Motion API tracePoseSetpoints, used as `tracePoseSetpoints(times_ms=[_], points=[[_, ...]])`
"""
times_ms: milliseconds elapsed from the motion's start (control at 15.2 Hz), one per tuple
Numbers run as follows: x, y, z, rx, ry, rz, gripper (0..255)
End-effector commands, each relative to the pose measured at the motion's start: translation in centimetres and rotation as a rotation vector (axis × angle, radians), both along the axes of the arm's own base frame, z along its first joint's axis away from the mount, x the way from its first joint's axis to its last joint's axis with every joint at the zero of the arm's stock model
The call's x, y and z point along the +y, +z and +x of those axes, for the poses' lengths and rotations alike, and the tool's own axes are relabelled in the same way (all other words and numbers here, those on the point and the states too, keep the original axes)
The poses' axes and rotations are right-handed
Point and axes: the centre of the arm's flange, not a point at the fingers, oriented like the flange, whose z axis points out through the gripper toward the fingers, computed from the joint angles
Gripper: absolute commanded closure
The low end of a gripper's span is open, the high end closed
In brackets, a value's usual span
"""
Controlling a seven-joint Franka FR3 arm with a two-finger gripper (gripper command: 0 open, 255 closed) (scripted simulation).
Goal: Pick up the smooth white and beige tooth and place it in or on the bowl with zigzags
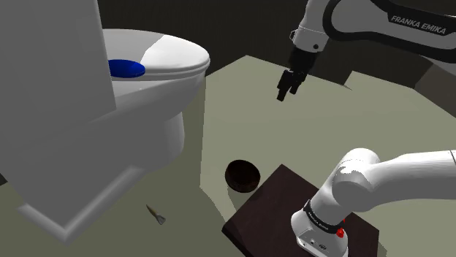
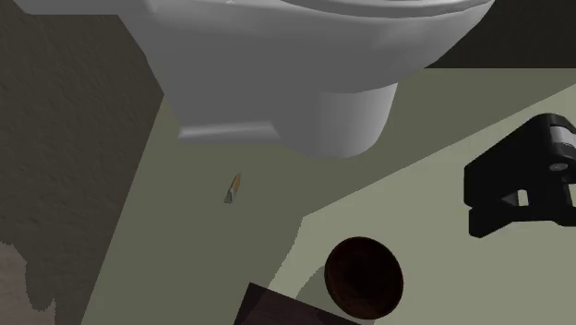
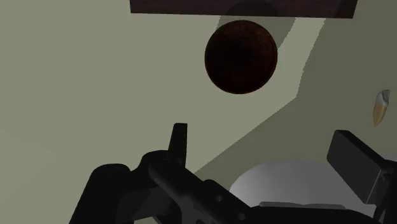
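The step in hand appears to be the approach to the pick. Just beside the dark stand (image 1: 267,208) sits the empty dark brown bowl (image 1: 242,175). The small white-and-beige tooth (image 1: 155,214) lies on the floor near the toilet (image 1: 157,109), apart from the bowl. Farther back, the gripper (image 1: 285,93) hangs high, its fingers apart and holding nothing. Next it likely needs to swing over the tooth and descend.
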Motion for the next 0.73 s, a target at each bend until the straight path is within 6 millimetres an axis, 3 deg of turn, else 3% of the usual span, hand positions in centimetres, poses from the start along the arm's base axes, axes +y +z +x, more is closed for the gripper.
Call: tracePoseSetpoints(times_ms=[0,660], points=[[0.0,0.0,0.0,0.0,0.0,0.0,0],[8.3,-9.3,4.1,0.008,0.035,0.007,0]])
